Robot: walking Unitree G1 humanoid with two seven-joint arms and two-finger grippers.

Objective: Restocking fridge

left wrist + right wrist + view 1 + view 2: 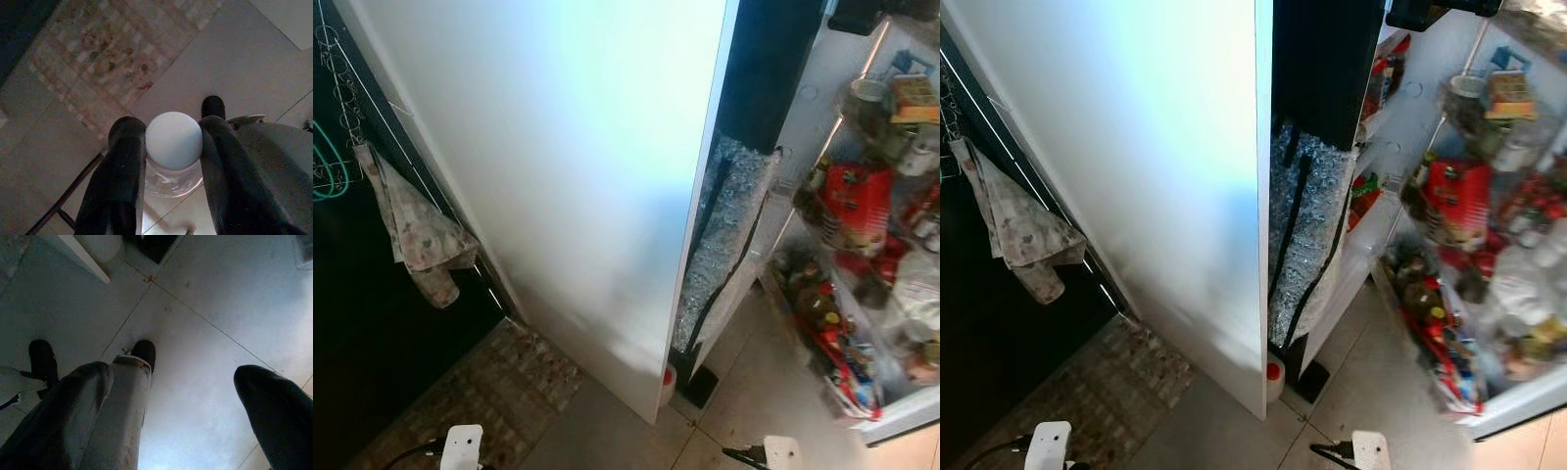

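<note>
White-capped clear bottle (173, 147) clamped in the left pincer (168, 152) above the tiled floor (254, 63).
Right pincer (195, 396) gapes wide; white panel (558, 176) fills centre frame, stocked door shelves (862, 255) at right.

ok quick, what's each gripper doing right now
Left gripper: shut on a clear bottle with a pale round cap, held low over the floor.
Right gripper: open, holding nothing, over the tiled floor.
</note>
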